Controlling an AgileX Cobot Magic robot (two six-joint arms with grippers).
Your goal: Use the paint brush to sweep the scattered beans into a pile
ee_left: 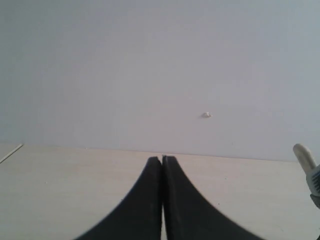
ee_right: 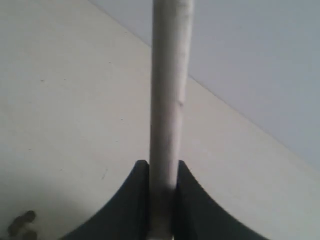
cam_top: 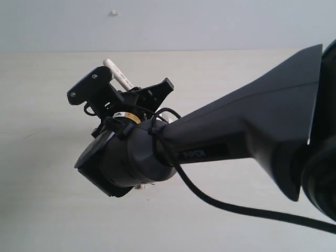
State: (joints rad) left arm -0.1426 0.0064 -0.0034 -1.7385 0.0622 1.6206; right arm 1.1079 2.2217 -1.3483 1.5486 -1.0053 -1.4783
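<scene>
so the right black claw (ee_right: 162, 172) was pinching the wide flat paint brush (ee_right: 170, 90) by its pale wooden handle, which stuck out well past the fingertips, bristles out of sight. a few blurry dark brownish beans (ee_right: 22, 226) sat on the light wood-look counter (ee_right: 60, 100) close to that claw. the left black claw (ee_left: 162, 161) was pressed together with nothing in it, pointing across the counter at the plain pale grey wall (ee_left: 150, 60)
</scene>
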